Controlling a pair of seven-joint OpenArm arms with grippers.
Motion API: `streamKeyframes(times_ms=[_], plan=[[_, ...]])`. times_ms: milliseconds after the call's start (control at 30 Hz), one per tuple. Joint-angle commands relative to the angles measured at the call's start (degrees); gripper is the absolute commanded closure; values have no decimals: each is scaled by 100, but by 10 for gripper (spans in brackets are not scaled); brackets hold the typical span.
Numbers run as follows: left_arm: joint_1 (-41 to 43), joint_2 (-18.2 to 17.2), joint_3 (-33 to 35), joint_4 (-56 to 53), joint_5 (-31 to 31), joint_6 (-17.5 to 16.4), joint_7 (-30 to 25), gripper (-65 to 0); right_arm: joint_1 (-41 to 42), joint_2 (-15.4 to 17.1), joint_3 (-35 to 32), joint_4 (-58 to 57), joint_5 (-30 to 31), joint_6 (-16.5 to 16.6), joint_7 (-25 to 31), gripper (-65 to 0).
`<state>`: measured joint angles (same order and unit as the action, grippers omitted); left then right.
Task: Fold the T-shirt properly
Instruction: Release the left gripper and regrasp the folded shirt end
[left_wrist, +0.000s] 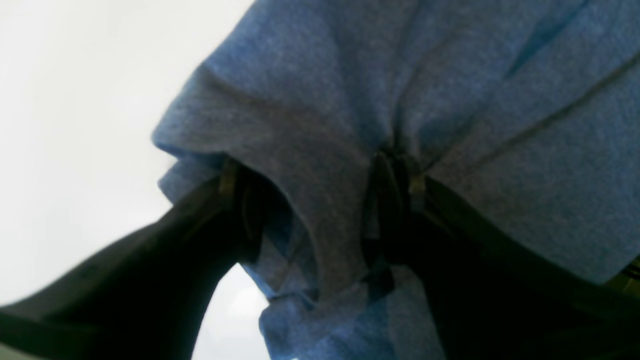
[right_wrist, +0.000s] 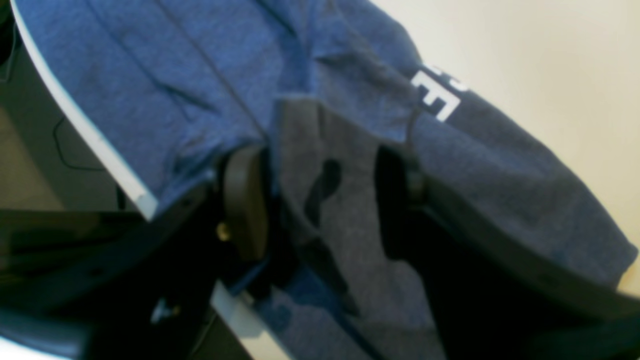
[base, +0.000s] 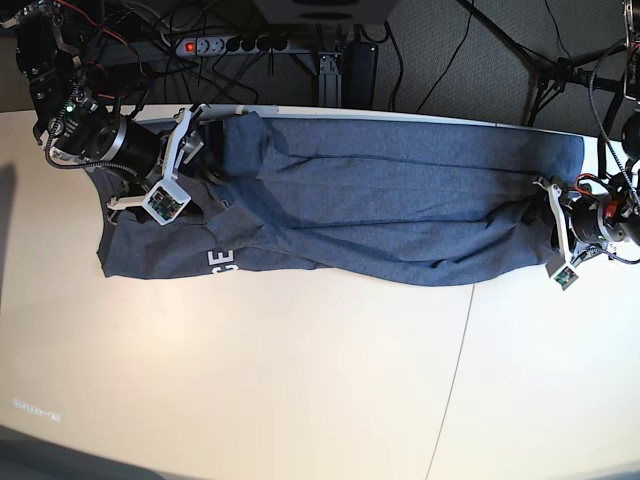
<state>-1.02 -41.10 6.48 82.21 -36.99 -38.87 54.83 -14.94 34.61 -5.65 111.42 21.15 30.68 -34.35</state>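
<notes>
Base view: both claw tips over bunched T-shirt cloth.

T-shirt: soft knitted cloth, heathered slate-blue, matt, with a fine speckled grain; creased and rumpled in folds. Its lettering is a flat, opaque white print, smooth against the knit. Table: smooth, pale cream top, matt with a faint sheen, and a lighter edge band. Left pincer: dark, matt, hard-looking fingers, apparently plastic. Right pincer: black, smooth pads with a slight gloss; a small brass-coloured metal fastener shows.
</notes>
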Motion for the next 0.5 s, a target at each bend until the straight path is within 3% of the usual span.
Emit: streamKeyframes(times_ms=[0, 167, 467], plan=[[-155, -184, -55, 76, -46, -113, -186, -366, 28, 92, 44, 70, 50, 103, 109, -338], [-472, -317, -177, 74, -7, 98, -299, -366, 28, 92, 44, 70, 50, 103, 109, -338], [-629, -398, -726, 26, -457, 96, -385, -365, 26, 92, 44, 68, 50, 101, 107, -338]])
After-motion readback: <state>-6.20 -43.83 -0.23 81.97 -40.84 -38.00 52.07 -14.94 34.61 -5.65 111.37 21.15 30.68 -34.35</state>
